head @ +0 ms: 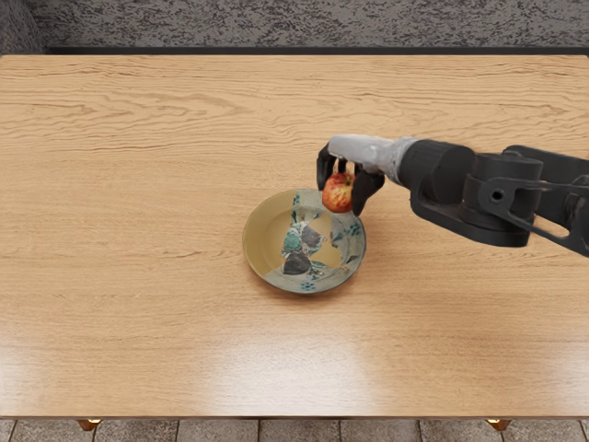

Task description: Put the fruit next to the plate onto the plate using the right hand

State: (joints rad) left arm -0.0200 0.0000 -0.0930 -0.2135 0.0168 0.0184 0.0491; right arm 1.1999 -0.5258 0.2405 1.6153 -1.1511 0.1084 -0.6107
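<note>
Head view: the patterned plate [262, 247] is sitting on the table [138, 331] as, over its far right rim, the right hand [354, 168] is gripping the red fruit [338, 193] in curled fingers; moving toward the plate's centre and lowering before releasing looks wisest.

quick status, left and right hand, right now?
Right hand: closed on the apple, at the far rim of the plate.
Left hand: not in view.
</note>
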